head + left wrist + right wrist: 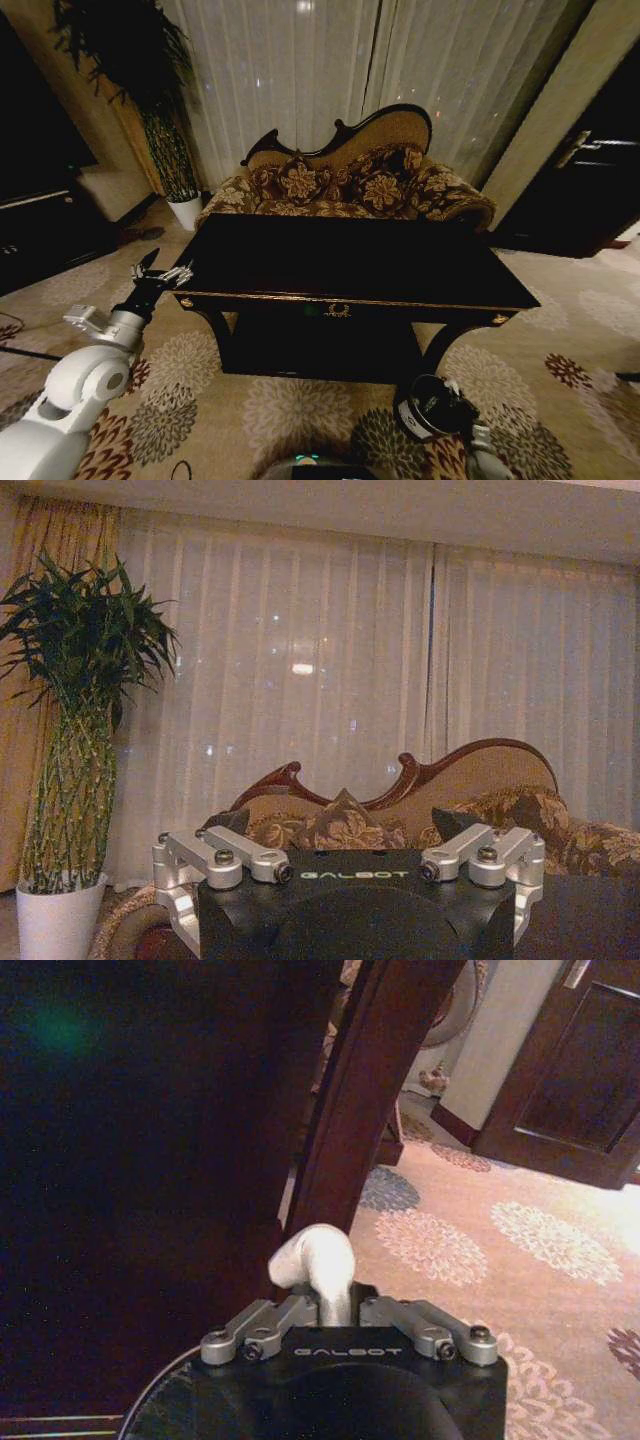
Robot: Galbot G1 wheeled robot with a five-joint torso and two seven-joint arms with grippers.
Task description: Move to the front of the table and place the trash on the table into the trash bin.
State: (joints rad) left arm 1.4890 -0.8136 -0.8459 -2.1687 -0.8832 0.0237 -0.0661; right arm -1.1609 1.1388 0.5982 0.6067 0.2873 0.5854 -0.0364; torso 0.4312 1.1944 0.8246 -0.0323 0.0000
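The dark glossy table with gold trim stands straight ahead, and no trash shows on its top. My right gripper is shut on a white paper wad, low beside the table's front right leg. The round black trash bin with a pale label sits on the carpet there, its rim curving just under that gripper. My left gripper hovers open and holds nothing at the table's front left corner, well above the top.
A floral sofa stands behind the table before pale curtains. A tall plant in a white pot is at the back left. Dark doors line the right wall. Patterned carpet lies open to the right.
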